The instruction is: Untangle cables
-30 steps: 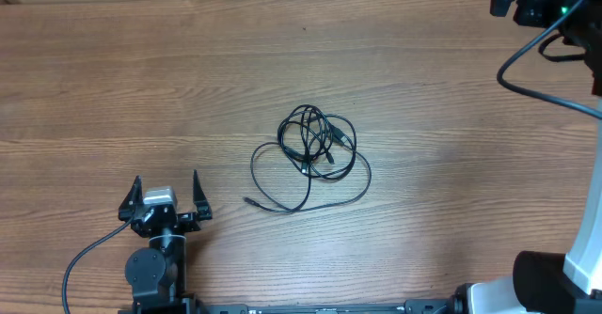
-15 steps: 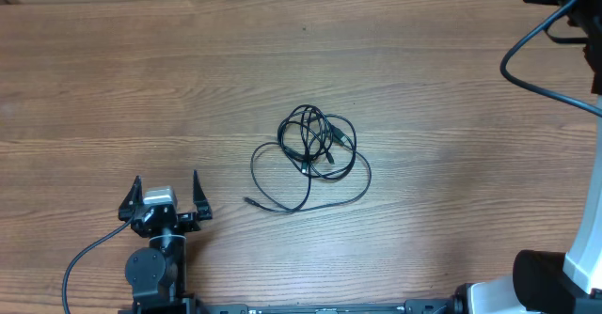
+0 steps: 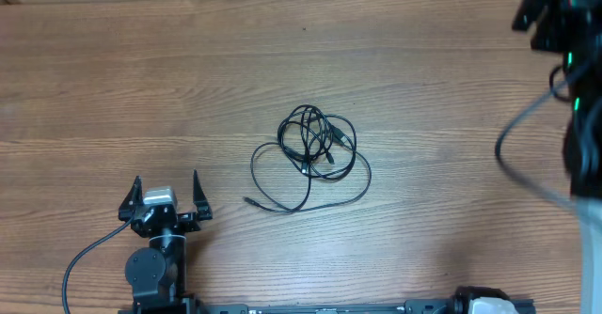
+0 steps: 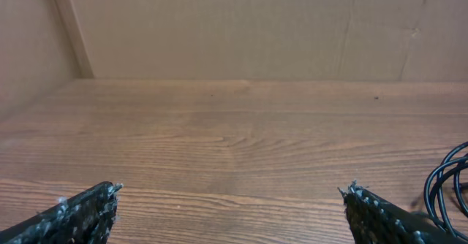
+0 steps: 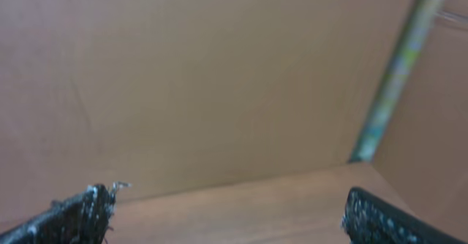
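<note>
- The left fingers (image 4: 80,216) stand spread wide and empty, near the front edge of the desk (image 3: 423,88).
- The right fingers (image 5: 77,213) are also spread and empty, at the far right corner.
- The cables (image 3: 310,154) lie tangled mid-desk, apart from both.

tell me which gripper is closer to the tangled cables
Left. The left gripper sits close by, left of the cables; the right gripper is at the far right corner.
</note>
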Motion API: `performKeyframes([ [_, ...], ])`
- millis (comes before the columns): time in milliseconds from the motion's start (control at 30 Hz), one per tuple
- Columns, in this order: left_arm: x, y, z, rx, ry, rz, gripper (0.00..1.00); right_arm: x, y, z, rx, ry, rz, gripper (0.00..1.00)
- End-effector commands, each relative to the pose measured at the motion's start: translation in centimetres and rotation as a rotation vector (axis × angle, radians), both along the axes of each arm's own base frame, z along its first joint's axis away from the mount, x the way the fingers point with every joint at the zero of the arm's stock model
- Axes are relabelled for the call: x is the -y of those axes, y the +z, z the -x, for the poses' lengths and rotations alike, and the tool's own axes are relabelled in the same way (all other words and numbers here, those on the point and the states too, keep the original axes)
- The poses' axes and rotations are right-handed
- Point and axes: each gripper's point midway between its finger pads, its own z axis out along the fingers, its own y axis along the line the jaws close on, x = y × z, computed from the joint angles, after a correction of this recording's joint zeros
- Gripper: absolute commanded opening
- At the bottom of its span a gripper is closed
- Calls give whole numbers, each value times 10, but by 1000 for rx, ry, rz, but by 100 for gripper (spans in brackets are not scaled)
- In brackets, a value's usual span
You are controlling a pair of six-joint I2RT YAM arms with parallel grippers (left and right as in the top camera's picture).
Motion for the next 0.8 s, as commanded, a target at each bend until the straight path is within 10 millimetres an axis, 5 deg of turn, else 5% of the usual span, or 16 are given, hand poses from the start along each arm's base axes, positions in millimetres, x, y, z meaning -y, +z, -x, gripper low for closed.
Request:
performKeyframes([
  [0, -1, 0, 0, 4, 4, -17, 99, 12, -20, 20, 90, -81, -30, 100],
  [300, -1, 0, 0, 4, 4, -17, 100, 15, -128, -16, 53, -109, -183, 100],
  [533, -1, 0, 0, 4, 4, -17, 100, 15, -143, -24, 28, -123, -246, 100],
  [767, -1, 0, 0, 4, 4, -17, 100, -17, -166, -21, -87, 27, -349, 100],
])
